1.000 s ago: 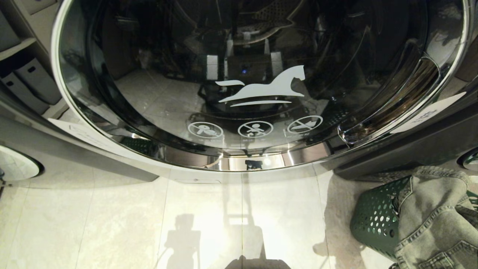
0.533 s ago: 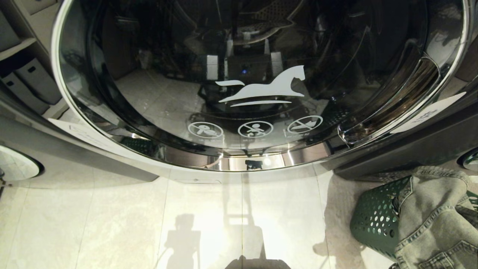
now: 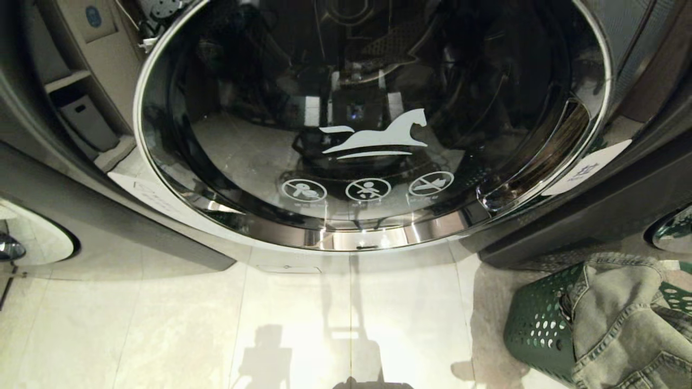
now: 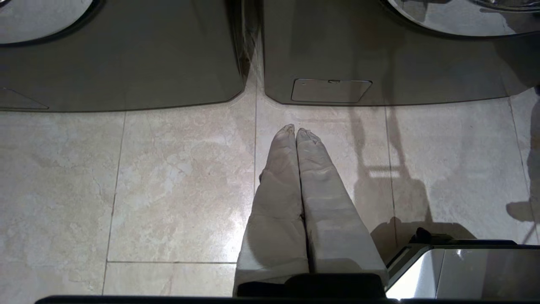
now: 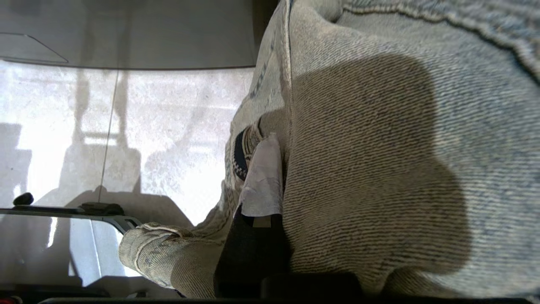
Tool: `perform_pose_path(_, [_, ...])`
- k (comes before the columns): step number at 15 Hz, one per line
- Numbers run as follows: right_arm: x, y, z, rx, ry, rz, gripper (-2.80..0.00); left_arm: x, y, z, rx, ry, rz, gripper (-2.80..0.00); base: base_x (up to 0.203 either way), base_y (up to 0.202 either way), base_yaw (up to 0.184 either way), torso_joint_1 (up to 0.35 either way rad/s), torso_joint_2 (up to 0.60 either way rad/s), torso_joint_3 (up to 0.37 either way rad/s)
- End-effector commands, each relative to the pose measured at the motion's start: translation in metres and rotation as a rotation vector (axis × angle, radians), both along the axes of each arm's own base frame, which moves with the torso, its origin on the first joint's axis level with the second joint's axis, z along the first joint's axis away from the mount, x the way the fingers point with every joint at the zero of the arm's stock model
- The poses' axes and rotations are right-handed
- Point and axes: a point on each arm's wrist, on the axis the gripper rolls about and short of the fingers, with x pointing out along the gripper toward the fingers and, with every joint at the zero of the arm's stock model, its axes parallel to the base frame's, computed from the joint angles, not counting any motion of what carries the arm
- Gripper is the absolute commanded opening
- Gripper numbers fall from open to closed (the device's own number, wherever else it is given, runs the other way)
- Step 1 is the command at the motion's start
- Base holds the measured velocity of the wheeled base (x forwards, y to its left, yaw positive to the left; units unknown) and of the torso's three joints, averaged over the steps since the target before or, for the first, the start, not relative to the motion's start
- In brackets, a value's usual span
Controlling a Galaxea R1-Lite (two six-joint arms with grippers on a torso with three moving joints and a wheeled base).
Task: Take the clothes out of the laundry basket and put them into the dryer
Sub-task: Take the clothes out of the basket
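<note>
Head view: looking forward and down, close to the round glass dryer door, with tiled floor below and the green laundry basket at lower right, denim draped over it. Left wrist view: aimed down and forward along the left gripper onto floor tiles, the dryer's base panel beyond — the same floor strip and machine front as in the head view. Right wrist view: pressed very near denim — floor and machine base visible beside it.
</note>
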Motion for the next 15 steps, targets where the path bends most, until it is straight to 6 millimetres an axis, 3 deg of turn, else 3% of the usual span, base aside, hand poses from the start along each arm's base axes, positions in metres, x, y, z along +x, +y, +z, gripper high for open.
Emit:
perform_pose_path(1, [0.0002,0.0000,-0.0001,-0.001,0.003,0.001,-2.80,0.0000,0.0000,0.0000,0.000,-0.001,0.000,-2.80,0.000,0.000,0.000,0.007,0.00,0.200])
perform_pose_path(15, [0.0006,0.0000,-0.0003,0.011,-0.003,0.001,-2.80,0.0000,0.0000,0.0000,-0.002,-0.001,0.000,-2.80,0.000,0.000,0.000,0.002,0.00,0.201])
